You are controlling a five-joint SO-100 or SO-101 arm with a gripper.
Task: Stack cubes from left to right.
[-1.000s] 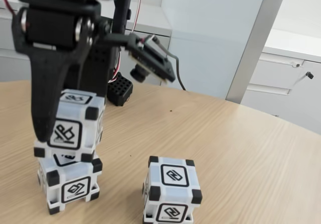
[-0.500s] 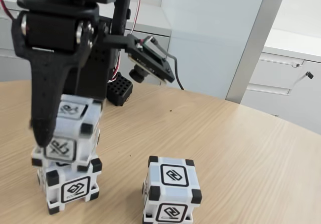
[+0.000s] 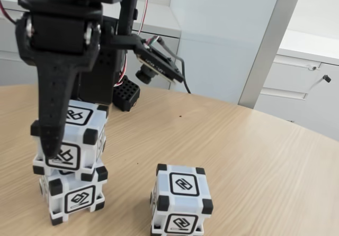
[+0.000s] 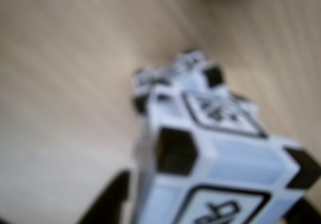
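Observation:
In the fixed view, two white cubes with black corners stand stacked at the left: the upper cube [image 3: 79, 133] rests on the lower cube [image 3: 74, 194], set slightly to the left and a little askew. My black gripper [image 3: 55, 141] comes down from above, shut on the upper cube. Its near finger [image 3: 53, 125] covers that cube's front left; the far finger is hidden behind the cube. A third cube [image 3: 181, 200] sits alone on the table, to the right of the stack. The wrist view is blurred and shows the upper cube [image 4: 225, 153] close up between my gripper [image 4: 200, 211] fingers.
The round wooden table [image 3: 254, 156] curves away at the right. Behind the stack stand the arm's black base [image 3: 100, 77] and a small black perforated block [image 3: 126, 96]. The wrist camera [image 3: 159, 61] juts out to the right. White cabinets line the back.
My gripper has lowered the upper cube from a tilted, lifted pose until it rests on the lower cube. The third cube has not moved.

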